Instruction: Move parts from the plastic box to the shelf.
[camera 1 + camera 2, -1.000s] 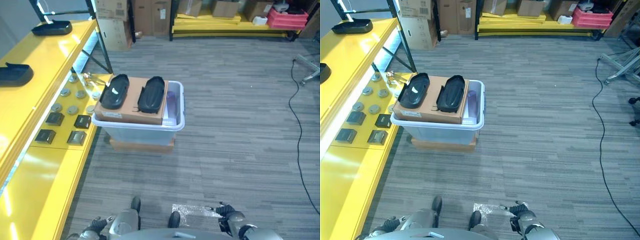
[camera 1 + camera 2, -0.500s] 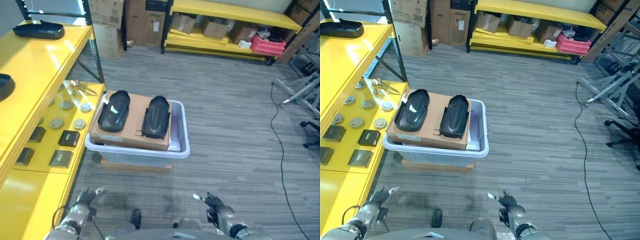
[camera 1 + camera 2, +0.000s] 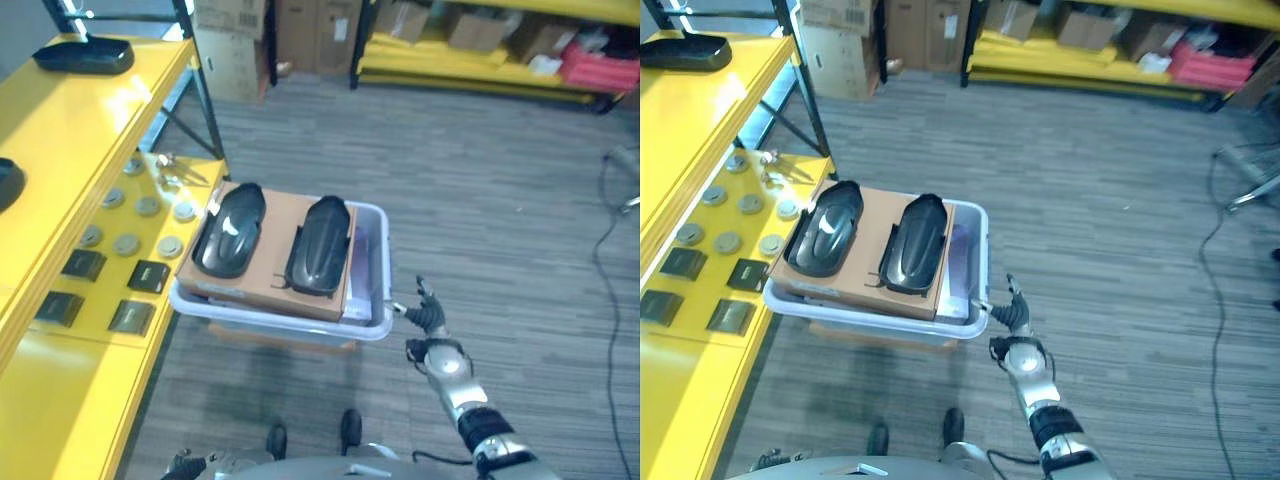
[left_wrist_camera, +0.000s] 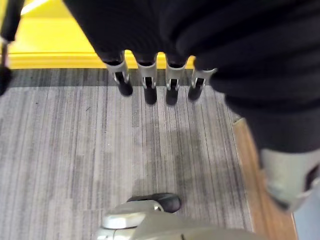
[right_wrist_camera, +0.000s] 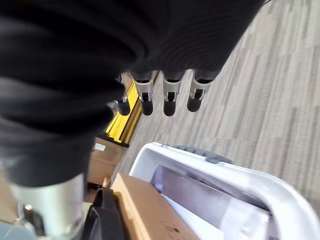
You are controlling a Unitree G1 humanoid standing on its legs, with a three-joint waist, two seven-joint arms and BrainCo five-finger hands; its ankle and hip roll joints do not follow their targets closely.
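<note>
The right robot hand hung just beside the near right corner of the plastic box, its fingers straight and relaxed, holding nothing. The left robot hand hung low over the floor near the yellow shelf, fingers likewise straight and empty. Inside the box a cardboard carton carried two black moulded parts — the second lying to the right of the first — both untouched. To the left stood the shelf, with similar black parts on its upper level and small discs and dark blocks lower down. By my reading this was the approach step — next, the right robot hand would need to reach over the rim and close on the nearer part.
</note>
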